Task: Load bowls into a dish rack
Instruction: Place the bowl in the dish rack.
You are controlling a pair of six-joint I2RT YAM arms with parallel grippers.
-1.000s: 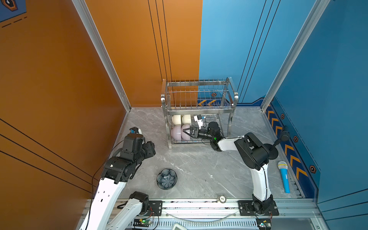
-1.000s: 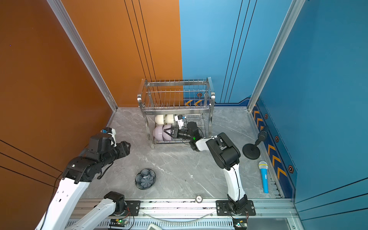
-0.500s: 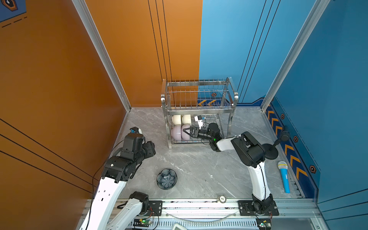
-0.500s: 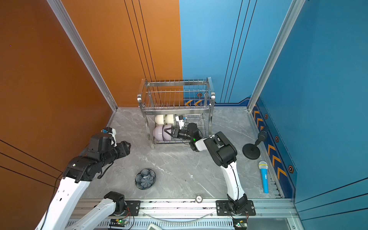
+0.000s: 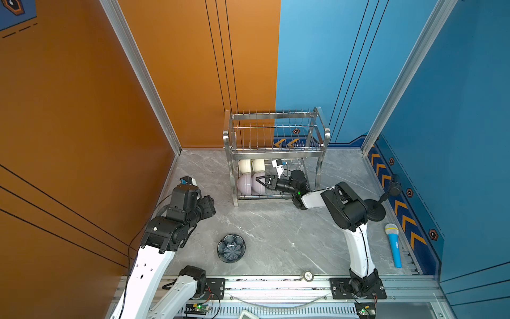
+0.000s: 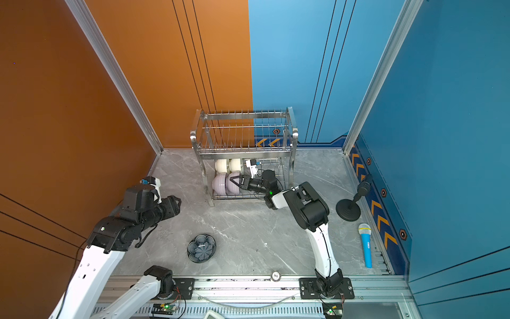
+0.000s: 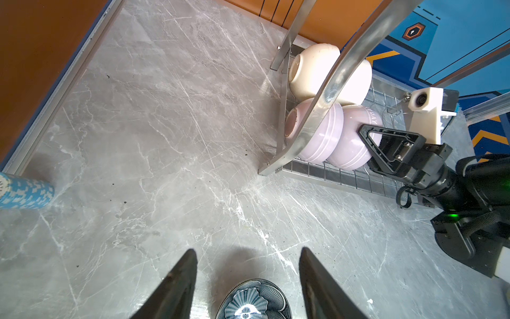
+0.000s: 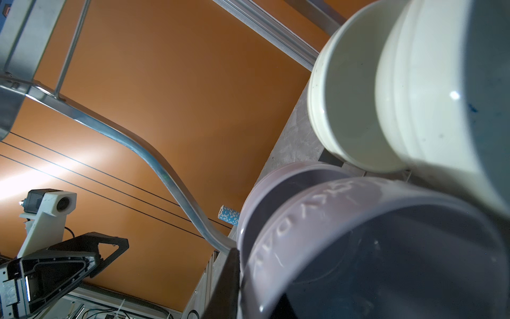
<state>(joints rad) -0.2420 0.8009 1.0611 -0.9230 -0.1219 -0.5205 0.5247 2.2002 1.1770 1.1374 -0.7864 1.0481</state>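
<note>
The dish rack [image 5: 276,150] [image 6: 242,151] stands at the back. On its lower tier two cream bowls [image 5: 251,165] stand on edge behind two lilac bowls [image 5: 244,182]. My right gripper [image 5: 259,181] [image 6: 234,181] reaches into that tier from the right. It is shut on the rim of the right lilac bowl [image 8: 358,234], with one finger [image 8: 225,279] outside the wall and the other inside. The dark flower-rimmed bowl [image 5: 231,248] [image 7: 254,301] sits upright on the table in front. My left gripper [image 7: 247,250] [image 5: 211,205] hangs open above the table just beyond it, touching nothing.
A black round microphone stand [image 5: 375,211] and a blue toy microphone [image 5: 393,244] lie at the right edge. A blue patterned cylinder [image 7: 24,190] stands by the orange left wall, which runs close beside my left arm. The rack's upper tier [image 5: 273,132] holds nothing.
The right arm's elbow has shifted a little to the left while its gripper stays at the lilac bowl in the rack. The left arm has not moved.
</note>
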